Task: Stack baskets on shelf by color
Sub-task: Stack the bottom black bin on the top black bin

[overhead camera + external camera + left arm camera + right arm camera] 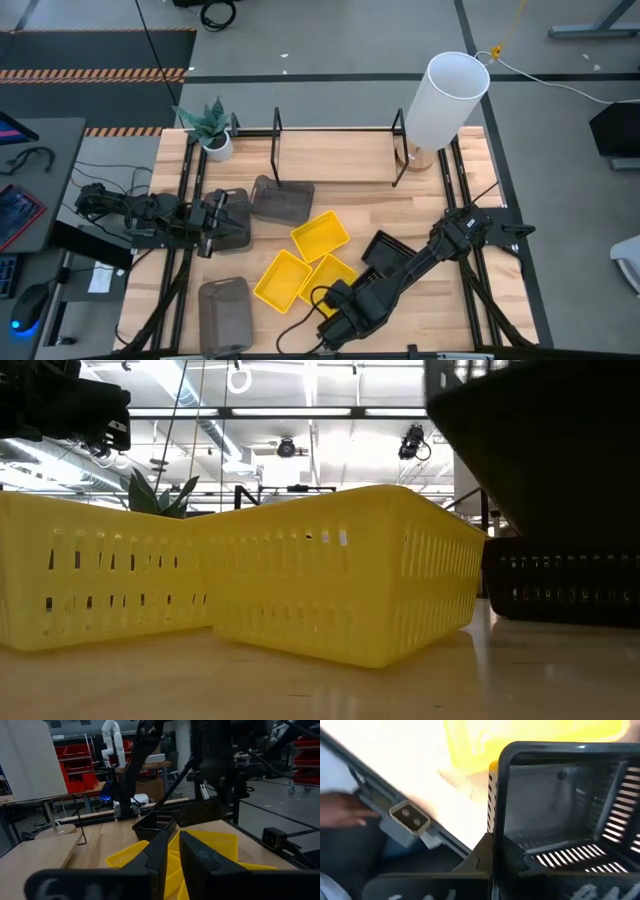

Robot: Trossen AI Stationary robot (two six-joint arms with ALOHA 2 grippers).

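In the right wrist view my right gripper (493, 854) is shut on a black perforated basket (560, 805). In the low view that basket (540, 450) hangs high, above a second black basket (560, 585) standing on the table. Three yellow baskets (320, 238) (282, 278) (336, 272) sit mid-table. My left gripper (172, 857) is slightly open, held level above a grey basket (228, 212) and touching nothing. Two more grey baskets (282, 200) (225, 312) rest on the wood. The black rod shelf (335, 129) stands at the far edge. My right gripper pinches a side wall of the black basket (494, 820) near a corner, one finger inside and one outside. The basket is lifted clear of the table near its near edge, roughly level; the low view shows it hanging above the other baskets.
A tall white cylinder (446, 98) stands by the shelf's right end and a small potted plant (212, 130) by its left end. A person's hand (342, 810) shows beyond the table's edge rail (410, 817) in the right wrist view. Bare wood lies in front of the shelf.
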